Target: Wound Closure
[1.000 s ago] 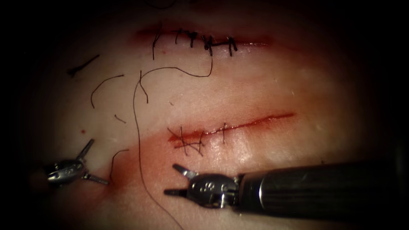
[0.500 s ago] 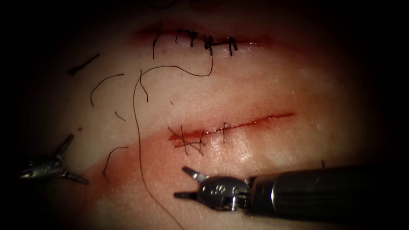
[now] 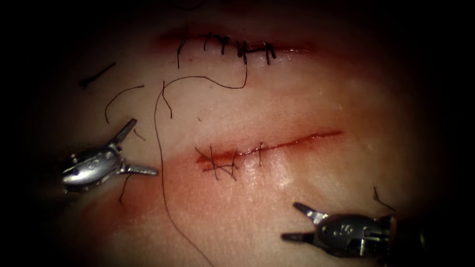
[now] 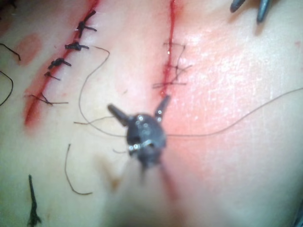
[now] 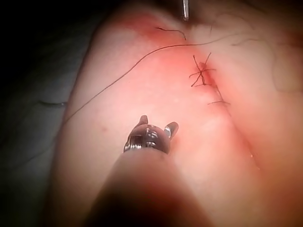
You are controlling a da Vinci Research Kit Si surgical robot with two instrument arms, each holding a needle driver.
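The open cut runs across the tissue, with crossed stitches at its left end and a single stitch beside them. My left tool lies left of the cut's left end with its jaws spread wide, holding nothing. A long dark thread passes just off its lower jaw. My right tool sits below the cut toward the right, jaws open and empty. The left wrist view has the left tool just short of the stitches. The right wrist view has the right tool apart from the stitches.
A second cut at the back is closed with several dark stitches, and the long thread leads off from it. Cut ends of thread lie on the left of the tissue. Red fluid stains the tissue below the cut's left end.
My left tool has moved up and to the right, toward the long thread and the cut's left end. My right tool has drawn back to the right and lower. Both stayed open.
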